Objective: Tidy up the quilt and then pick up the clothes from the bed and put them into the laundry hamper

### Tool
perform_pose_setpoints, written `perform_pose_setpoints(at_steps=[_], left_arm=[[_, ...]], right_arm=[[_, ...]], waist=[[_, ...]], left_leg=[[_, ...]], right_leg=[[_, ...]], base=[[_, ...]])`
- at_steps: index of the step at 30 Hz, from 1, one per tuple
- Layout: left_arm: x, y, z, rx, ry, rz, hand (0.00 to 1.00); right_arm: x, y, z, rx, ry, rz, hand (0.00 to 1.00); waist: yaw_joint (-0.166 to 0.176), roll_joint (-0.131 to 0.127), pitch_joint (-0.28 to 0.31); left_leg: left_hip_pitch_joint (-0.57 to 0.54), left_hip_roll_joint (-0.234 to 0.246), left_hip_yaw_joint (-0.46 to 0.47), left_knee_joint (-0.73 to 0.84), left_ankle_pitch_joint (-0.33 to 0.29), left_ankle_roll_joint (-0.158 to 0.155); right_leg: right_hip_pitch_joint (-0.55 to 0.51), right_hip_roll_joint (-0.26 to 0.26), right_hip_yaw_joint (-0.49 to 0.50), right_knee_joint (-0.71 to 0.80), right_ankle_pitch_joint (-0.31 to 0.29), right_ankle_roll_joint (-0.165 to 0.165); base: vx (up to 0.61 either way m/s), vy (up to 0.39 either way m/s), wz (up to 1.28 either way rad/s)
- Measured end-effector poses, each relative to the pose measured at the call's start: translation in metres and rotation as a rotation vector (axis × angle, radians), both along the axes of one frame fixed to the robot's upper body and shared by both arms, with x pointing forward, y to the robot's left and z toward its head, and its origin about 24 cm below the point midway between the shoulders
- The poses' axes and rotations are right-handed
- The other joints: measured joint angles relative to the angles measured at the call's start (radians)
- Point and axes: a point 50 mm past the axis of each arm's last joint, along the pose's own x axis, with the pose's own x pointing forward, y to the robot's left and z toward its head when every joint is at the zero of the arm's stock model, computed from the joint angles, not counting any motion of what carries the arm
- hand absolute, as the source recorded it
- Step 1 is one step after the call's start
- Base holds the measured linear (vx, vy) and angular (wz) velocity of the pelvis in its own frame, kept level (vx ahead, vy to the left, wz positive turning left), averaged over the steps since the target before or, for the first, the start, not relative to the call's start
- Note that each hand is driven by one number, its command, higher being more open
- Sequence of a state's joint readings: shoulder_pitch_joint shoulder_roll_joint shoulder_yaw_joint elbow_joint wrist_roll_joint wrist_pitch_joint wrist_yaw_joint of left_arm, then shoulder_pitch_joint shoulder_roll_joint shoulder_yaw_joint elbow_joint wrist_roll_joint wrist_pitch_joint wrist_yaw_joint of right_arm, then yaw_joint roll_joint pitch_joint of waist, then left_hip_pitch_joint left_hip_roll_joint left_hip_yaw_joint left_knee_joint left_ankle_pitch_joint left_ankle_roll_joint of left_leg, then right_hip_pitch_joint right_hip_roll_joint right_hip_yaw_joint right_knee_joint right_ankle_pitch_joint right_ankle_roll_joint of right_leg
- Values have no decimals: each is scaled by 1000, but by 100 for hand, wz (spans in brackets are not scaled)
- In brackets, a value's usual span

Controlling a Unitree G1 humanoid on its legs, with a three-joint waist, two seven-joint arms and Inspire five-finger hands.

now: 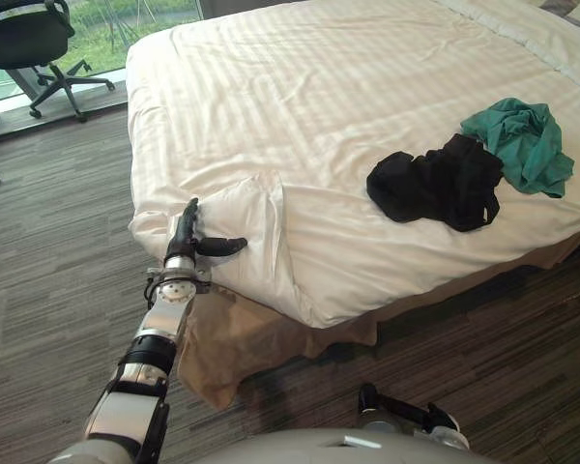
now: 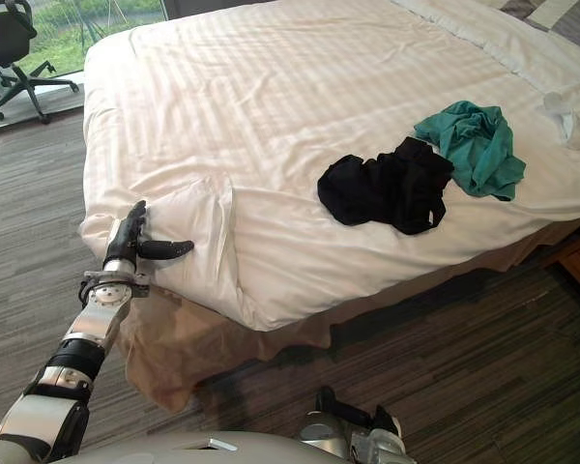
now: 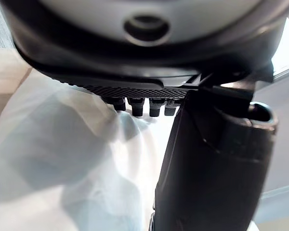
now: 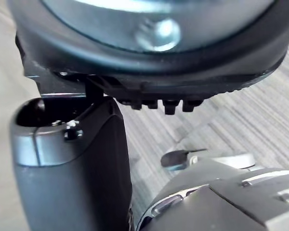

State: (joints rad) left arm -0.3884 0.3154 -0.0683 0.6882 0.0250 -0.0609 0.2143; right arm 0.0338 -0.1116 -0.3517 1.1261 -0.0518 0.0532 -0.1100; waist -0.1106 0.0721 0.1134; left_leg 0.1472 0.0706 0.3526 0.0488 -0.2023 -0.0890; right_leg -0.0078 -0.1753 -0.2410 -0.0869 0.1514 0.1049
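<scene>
Left hand (image 1: 186, 235), fingers straight and thumb out, rests against the folded-back corner (image 1: 254, 208) of the quilt (image 1: 309, 106); it should grip that flap and pull it flat, leaving the clothes (image 1: 435, 184) lying further right on it.

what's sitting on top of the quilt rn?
A black garment with a teal garment touching its right side, and the left hand lying open against the folded corner. Anything under the quilt or the clothes is covered.
</scene>
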Motion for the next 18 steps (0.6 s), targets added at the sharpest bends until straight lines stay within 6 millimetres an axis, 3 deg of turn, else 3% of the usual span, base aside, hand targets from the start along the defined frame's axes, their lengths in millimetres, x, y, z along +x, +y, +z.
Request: perform_pose_setpoints(at_steps=[1, 5, 9, 18], left_arm=[[5, -1, 2, 46, 7, -15, 0], [19, -7, 7, 201, 38, -73, 0], [27, 5, 20, 287, 25, -68, 0], [28, -2, 20, 296, 46, -158, 0]], right_arm=[[2, 0, 1, -6, -4, -4, 100], [7, -3, 2, -16, -17, -18, 100], [12, -5, 3, -25, -21, -32, 100], [15, -3, 3, -20, -27, -29, 100]], waist=[[0, 2, 3], [-2, 12, 18], [-3, 19, 35], [-7, 13, 42]], left_leg=[[-7, -1, 1, 0, 0, 0], [-31, -10, 3, 1, 0, 0], [-35, -6, 14, 1, 0, 0], [1, -9, -3, 0, -1, 3]], right_leg=[[-10, 0, 1, 0, 5, 0], [-35, -8, 4, 0, 7, 0], [-46, -1, 18, 0, 7, 0], [1, -9, -7, 0, 7, 0]], base=[[-48, -22, -4], [-56, -28, -4], [-42, -48, -8], [-27, -33, 6]])
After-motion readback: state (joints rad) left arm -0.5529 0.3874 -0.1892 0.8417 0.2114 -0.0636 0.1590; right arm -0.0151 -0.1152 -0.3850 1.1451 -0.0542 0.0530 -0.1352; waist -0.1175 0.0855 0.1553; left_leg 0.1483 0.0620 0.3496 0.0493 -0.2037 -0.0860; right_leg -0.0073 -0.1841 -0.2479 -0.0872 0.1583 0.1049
